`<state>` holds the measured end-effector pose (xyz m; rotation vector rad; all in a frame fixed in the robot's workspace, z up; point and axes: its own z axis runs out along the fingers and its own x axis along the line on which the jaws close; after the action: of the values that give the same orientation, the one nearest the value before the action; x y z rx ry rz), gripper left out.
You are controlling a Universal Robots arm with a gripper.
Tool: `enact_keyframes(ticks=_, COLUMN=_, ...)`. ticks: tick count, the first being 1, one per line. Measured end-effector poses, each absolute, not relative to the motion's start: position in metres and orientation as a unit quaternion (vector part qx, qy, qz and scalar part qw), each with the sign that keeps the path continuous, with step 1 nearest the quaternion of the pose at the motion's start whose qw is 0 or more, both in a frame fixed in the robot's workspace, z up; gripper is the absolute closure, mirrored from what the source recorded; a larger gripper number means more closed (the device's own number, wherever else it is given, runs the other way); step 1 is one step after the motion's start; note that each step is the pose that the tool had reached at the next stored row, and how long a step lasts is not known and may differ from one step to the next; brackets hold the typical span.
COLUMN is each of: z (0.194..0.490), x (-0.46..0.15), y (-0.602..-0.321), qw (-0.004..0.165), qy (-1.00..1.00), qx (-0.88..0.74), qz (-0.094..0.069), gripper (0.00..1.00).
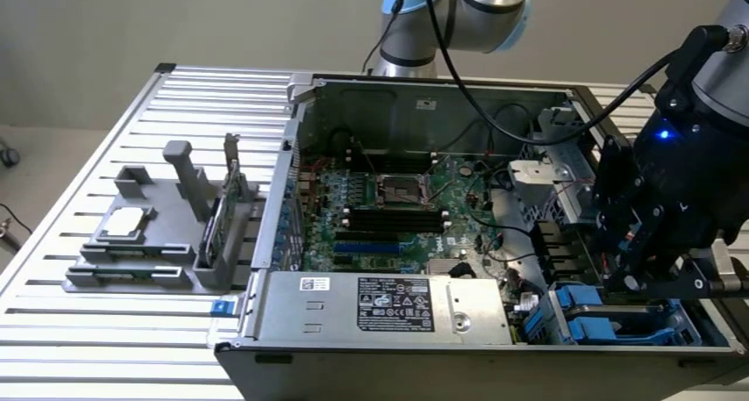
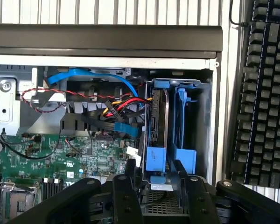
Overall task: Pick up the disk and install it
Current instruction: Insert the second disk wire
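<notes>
The gripper hangs above the drive bay of the open computer case, fingers partly open and empty. The disk sits upright in the bay on its blue rails. A clean grasp likely means centring squarely over the blue tab, clear of the cables.

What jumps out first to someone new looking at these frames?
The open computer case on the slatted table, its green motherboard exposed. At the exterior view's right, the black hand hangs open above the blue drive bay. In the wrist view, the disk stands on edge in its blue carrier in that bay, with a keyboard just outside the case.
</notes>
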<state>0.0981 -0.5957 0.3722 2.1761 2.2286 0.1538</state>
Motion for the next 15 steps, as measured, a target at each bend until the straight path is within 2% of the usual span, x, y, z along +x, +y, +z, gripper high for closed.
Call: enact_keyframes(ticks=15, z=0.3722, x=0.1073, y=-0.5872, qw=0.012, qy=0.715, qx=0.698, qz=0.049, gripper=0.56)
